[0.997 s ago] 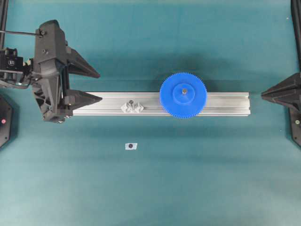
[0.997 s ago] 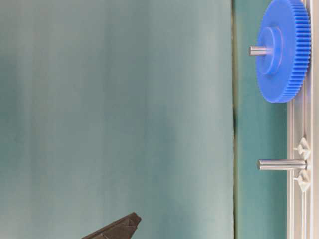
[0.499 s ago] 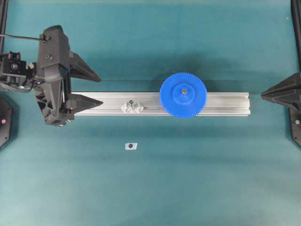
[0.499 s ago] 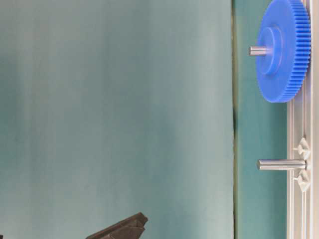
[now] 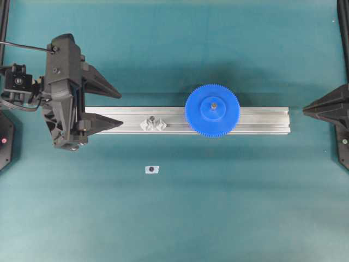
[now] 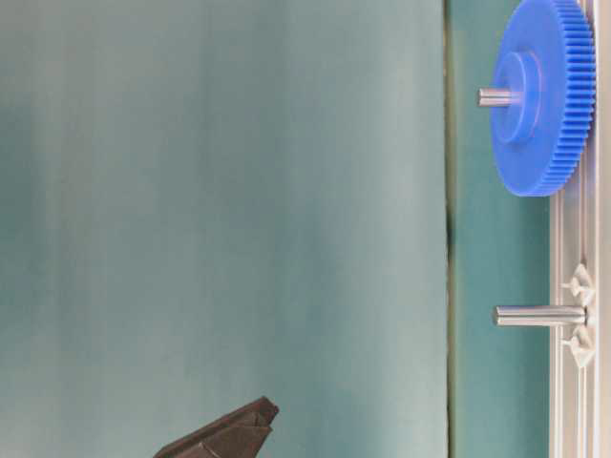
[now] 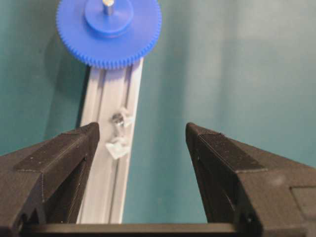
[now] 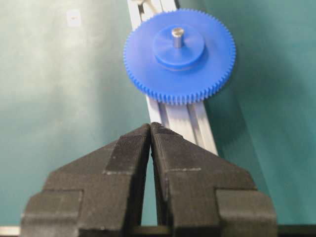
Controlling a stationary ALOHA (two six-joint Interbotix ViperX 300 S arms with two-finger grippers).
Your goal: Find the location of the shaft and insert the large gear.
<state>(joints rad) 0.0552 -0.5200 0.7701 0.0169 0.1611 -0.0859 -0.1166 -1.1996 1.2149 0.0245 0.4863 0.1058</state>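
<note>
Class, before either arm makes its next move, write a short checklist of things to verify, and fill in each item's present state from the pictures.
1. Large gear seated on a shaft, pin through hub: ok.
2. Gear lying flat on the rail: ok.
3. Left gripper open, holding nothing: ok.
4. Left gripper away from the gear: ok.
5. Right gripper shut, empty, short of the gear: ok.
6. Second shaft upright and bare: ok.

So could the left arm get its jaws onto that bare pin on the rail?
Probably yes. The left gripper stands open over the rail's left end, and nothing lies between it and the bare pin; the blue gear sits on another pin beyond it.
</note>
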